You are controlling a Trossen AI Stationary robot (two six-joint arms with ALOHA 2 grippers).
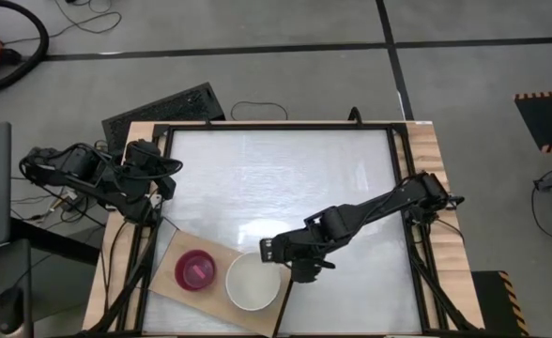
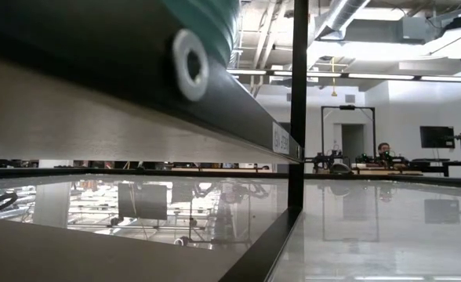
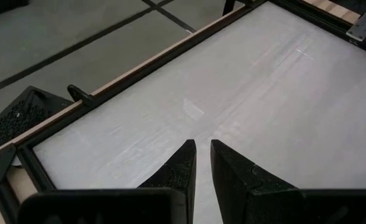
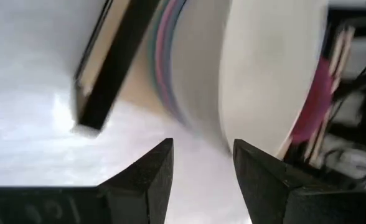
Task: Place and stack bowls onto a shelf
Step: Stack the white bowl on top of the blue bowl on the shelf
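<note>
We are hovering our right end effector [image 1: 274, 250], fingers apart and empty, just beside the cream white round plastic bowl [image 1: 252, 282] stacked on the flat light-wood shelf [image 1: 170, 278] near the magenta bowl [image 1: 195, 271], while our left end effector [image 3: 203, 157] is waiting nearly closed at the tabletop's [image 1: 276, 178] far left.

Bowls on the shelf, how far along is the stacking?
Two stacks sit on the wooden shelf: a magenta-topped stack and a white-topped stack. The right gripper, open, is beside the white one. The left gripper waits at the table's edge. No loose bowls show.
</note>
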